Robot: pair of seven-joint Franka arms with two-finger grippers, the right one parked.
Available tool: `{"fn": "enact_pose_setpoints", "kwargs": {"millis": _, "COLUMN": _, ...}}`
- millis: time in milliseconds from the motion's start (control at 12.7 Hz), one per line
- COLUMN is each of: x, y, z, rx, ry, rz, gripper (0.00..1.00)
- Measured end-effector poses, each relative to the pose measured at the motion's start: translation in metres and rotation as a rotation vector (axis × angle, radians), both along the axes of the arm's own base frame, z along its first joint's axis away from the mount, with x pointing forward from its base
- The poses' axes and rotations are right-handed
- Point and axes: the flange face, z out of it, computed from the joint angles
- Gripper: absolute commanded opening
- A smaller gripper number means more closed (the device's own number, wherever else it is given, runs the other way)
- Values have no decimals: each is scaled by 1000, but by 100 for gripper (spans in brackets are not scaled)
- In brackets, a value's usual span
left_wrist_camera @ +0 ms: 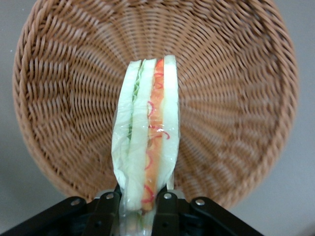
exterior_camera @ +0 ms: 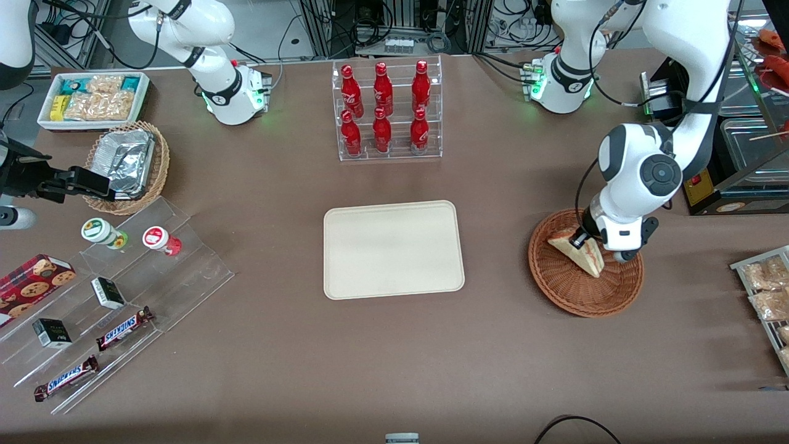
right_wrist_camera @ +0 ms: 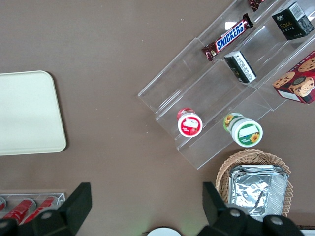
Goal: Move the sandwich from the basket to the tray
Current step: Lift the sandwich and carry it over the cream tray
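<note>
The sandwich is a wrapped white-bread wedge with red and green filling, standing on edge in the reddish-brown wicker basket at the working arm's end of the table. My gripper is down in the basket, shut on the sandwich. The wrist view shows the sandwich pinched at its near end between the two black fingers, with the basket weave under it. The cream tray lies flat at the table's middle, nothing on it.
A clear rack of red bottles stands farther from the front camera than the tray. A tan basket with a foil container, a white snack bin and acrylic steps with candy lie toward the parked arm's end. Snack packets sit beside the basket.
</note>
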Motion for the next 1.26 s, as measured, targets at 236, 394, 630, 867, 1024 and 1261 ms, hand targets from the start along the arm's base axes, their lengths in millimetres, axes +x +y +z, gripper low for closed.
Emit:
{"fn": "enact_pose_setpoints", "kwargs": {"millis": 236, "x": 9, "y": -37, "z": 47, "rx": 23, "ry": 55, "rz": -77, "gripper": 0}}
{"fn": "enact_pose_setpoints", "kwargs": {"millis": 394, "x": 12, "y": -65, "z": 71, "rx": 29, "ry": 65, "rz": -128, "gripper": 0}}
{"fn": "enact_pose_setpoints", "kwargs": {"millis": 630, "x": 1, "y": -121, "z": 80, "rx": 31, "ry": 59, "rz": -232, "gripper": 0}}
{"fn": "enact_pose_setpoints", "kwargs": {"millis": 867, "x": -10, "y": -172, "z": 78, "rx": 29, "ry": 54, "rz": -333, "gripper": 0}}
{"fn": "enact_pose_setpoints", "kwargs": {"millis": 1024, "x": -21, "y": -214, "z": 73, "rx": 29, "ry": 54, "rz": -405, "gripper": 0}}
{"fn": "enact_pose_setpoints", "kwargs": {"millis": 1261, "x": -38, "y": -274, "z": 61, "rx": 28, "ry": 55, "rz": -503, "gripper": 0}}
